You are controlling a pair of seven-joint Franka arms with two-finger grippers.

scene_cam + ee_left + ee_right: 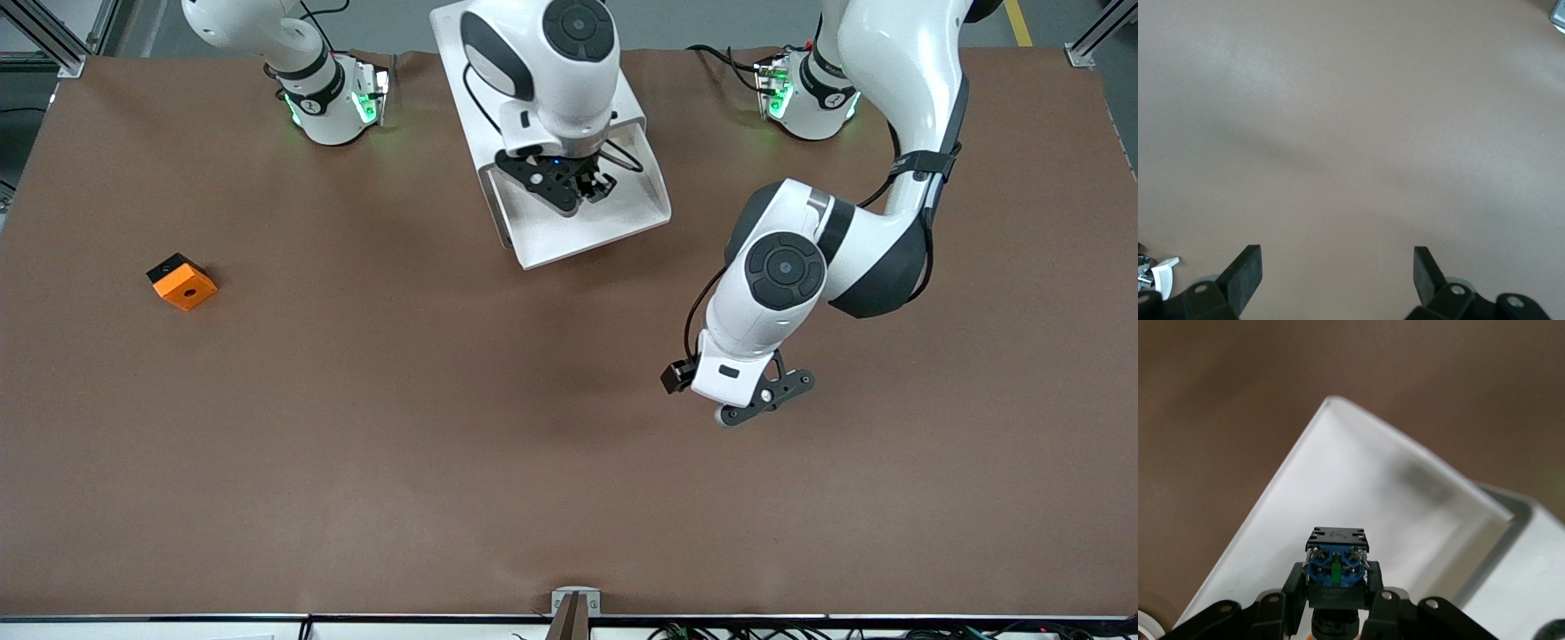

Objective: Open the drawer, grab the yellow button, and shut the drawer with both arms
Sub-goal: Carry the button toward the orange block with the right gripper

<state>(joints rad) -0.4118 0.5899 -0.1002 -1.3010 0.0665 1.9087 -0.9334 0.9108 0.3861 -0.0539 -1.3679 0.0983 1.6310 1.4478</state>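
The button is sitting clamped between the fingers of the right gripper, blue base turned toward the wrist camera (its cap is barely showing). That gripper is hanging over the open drawer, which is standing pulled out of the white cabinet. The left gripper is hovering over bare brown table, fingers spread wide and holding nothing. An orange cube is lying toward the right arm's end.
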